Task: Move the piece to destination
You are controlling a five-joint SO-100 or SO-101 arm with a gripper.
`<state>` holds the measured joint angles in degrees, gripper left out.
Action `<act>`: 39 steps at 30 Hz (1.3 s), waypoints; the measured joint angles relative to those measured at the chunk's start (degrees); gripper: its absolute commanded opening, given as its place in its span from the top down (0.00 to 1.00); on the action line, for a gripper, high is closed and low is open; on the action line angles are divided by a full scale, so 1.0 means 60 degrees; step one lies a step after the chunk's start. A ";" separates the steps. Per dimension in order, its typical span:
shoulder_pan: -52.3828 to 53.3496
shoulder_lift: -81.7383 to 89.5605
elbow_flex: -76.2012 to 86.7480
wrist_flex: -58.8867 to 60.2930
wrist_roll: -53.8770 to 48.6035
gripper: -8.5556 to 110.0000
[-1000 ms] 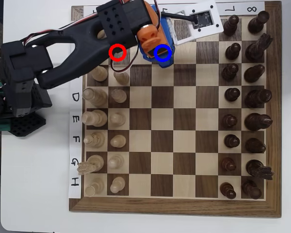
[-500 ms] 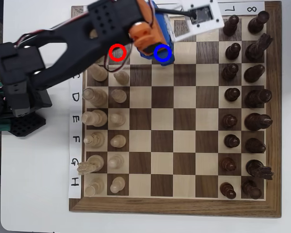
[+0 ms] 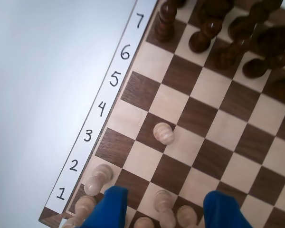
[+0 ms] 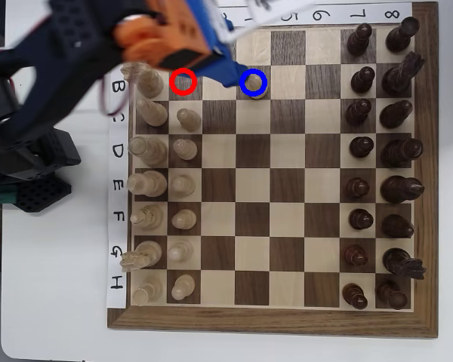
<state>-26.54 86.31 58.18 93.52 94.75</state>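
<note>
The pale pawn (image 3: 163, 133) stands upright and alone on a dark square in the wrist view, ahead of the claw (image 3: 164, 209) and centred between its two blue fingertips (image 3: 107, 206), which sit apart from it at the lower edge of the picture with nothing between them; the claw is spread and empty. From above, the same pawn (image 4: 257, 88) sits inside the blue ring marking the destination square (image 4: 253, 82), just beyond the blue tip of the claw (image 4: 228, 72), which lies to the pawn's upper left and slightly overlaps the ring's side. Its axis is vertical, so any move of the claw should go up and back, away from the pawn, not across it. The square with the red ring (image 4: 183, 81) lies nearer the arm's base than the claw's tip and looks bare. Against the frames of a moment ago, the difference is plain: then the claw and its orange body covered the blue ring and the pawn could not be seen; now the arm has swung toward the upper left of the chessboard (image 4: 272, 320), blurred with motion, and the pawn is uncovered on its mark. By my judgement the placing is done and only the retreat remains, the one risk being a fingertip clipping the pawn's head
</note>
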 measured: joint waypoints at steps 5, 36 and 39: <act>0.0103 0.1553 0.0366 -0.0117 -0.2124 0.65; 1.1323 1.0562 1.0664 -0.6343 -1.3462 0.93; 1.2642 1.1060 1.1660 -0.6987 -1.3931 0.93</act>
<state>49.31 152.67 128.14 51.59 11.16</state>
